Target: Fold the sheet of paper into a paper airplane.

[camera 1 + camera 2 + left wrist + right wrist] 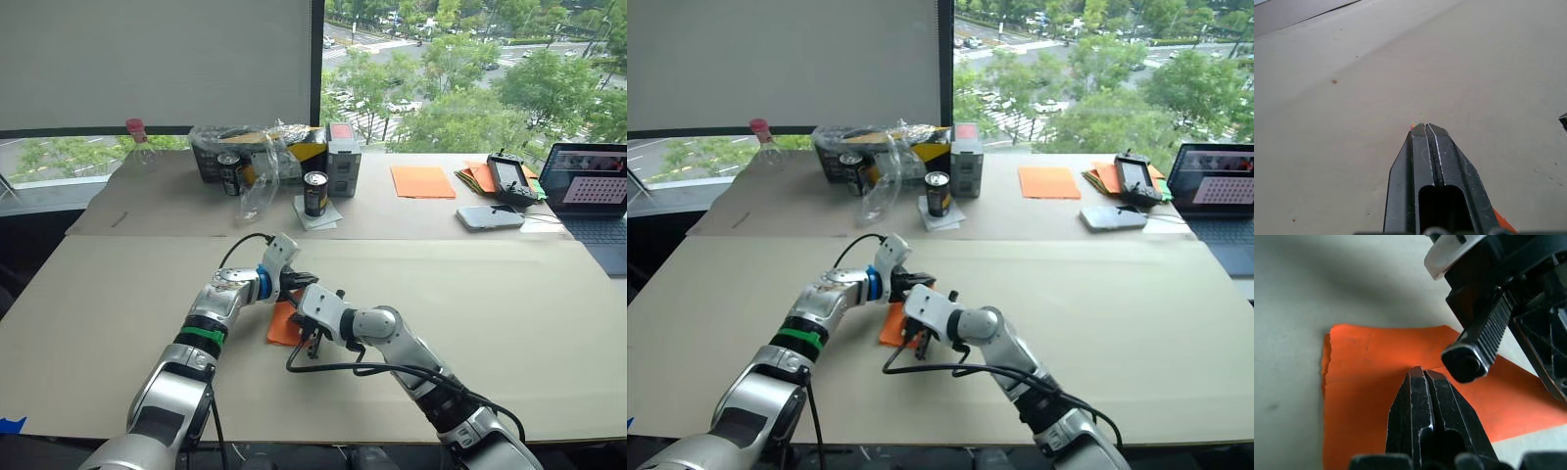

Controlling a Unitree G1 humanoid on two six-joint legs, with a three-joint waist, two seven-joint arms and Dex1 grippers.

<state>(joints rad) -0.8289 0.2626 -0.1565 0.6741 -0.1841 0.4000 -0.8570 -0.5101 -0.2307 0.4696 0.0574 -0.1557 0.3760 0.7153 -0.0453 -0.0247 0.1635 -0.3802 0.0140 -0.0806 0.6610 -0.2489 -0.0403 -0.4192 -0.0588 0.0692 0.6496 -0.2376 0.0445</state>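
Paper first: the sheet of paper (1366, 396) lies flat on the bench (509, 323), near the front middle, under both arms. It is thin and bright orange, with a faint crease line across it and one edge lifting slightly. It looks very light and limp, so it should slide on the smooth bench and buckle if pushed from the side. A firm downward press, or a pinch at a raised edge or corner, would suit it best.

The right pincer (1422, 369) has its fingers pressed together, tips resting on the sheet near its middle. The left pincer (1422, 126) is also closed tight; a speck of orange shows at its tip, perhaps a corner of the paper, though this is hard to make out. From the right wrist view, its ribbed finger hovers just above the sheet.
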